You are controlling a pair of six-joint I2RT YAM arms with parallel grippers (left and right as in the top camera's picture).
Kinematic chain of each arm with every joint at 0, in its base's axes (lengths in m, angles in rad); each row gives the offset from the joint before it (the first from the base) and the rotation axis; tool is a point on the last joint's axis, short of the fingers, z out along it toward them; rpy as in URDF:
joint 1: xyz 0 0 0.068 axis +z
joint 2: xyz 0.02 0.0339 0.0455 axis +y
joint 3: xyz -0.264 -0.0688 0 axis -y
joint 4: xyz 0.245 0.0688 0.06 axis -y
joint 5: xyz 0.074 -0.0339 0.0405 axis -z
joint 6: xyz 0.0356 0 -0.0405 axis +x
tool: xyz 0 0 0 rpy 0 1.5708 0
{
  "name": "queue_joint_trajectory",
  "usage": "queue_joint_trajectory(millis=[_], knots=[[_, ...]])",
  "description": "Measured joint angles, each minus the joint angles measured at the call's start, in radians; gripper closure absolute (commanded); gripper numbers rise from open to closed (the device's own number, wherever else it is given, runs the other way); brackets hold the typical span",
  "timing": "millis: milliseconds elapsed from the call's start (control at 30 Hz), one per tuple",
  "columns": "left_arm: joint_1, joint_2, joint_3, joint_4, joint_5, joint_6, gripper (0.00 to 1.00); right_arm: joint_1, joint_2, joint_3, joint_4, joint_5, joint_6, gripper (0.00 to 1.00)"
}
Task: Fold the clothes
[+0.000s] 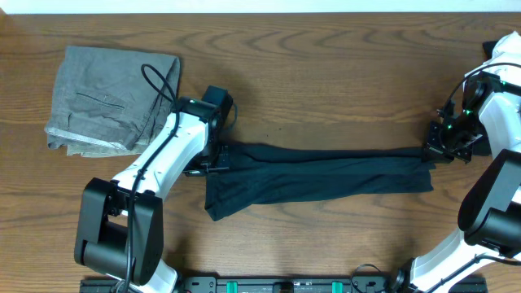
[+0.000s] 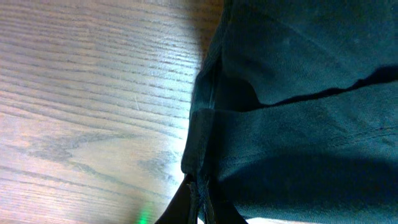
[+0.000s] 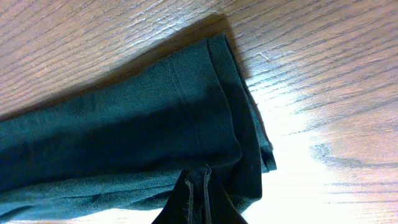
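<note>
A black T-shirt (image 1: 317, 172) is stretched into a long band across the middle of the table. My left gripper (image 1: 213, 159) is shut on its left end, and the left wrist view shows dark cloth (image 2: 298, 112) bunched between the closed fingertips (image 2: 200, 198). My right gripper (image 1: 435, 150) is shut on the right end. In the right wrist view the hemmed edge of the shirt (image 3: 186, 118) lies flat on the wood, with a fold pinched between the fingertips (image 3: 199, 186). Grey trousers (image 1: 110, 98) lie folded at the back left.
The wooden table (image 1: 326, 73) runs under everything. A black cable (image 1: 159, 85) from the left arm loops over the grey trousers. The arm bases stand at the front edge, left and right.
</note>
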Motion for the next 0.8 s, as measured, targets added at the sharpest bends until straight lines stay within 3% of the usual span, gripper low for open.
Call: queue_joint_trajectory(millis=[533,633,667,700,733,800], knots=[[0.0,0.0,-0.013,0.029,0.0,0.0,0.92,0.0,0.0,-0.067,0.078,0.006,0.003,0.99],[0.0,0.0,-0.034,0.036,0.0,0.001,0.83,0.0,0.0,-0.069,0.078,0.01,0.003,0.97],[0.0,0.0,-0.045,0.038,-0.001,0.0,0.76,0.0,0.0,-0.069,0.078,0.011,0.005,0.9],[0.0,0.0,-0.056,0.037,-0.001,-0.001,0.62,0.0,0.0,-0.07,0.079,0.013,0.011,0.7],[0.0,0.0,-0.065,0.036,0.0,-0.004,0.52,0.0,0.0,-0.07,0.079,0.015,0.013,0.6],[0.0,0.0,-0.076,0.028,0.0,-0.008,0.45,0.0,0.0,-0.07,0.078,0.021,0.011,0.53]])
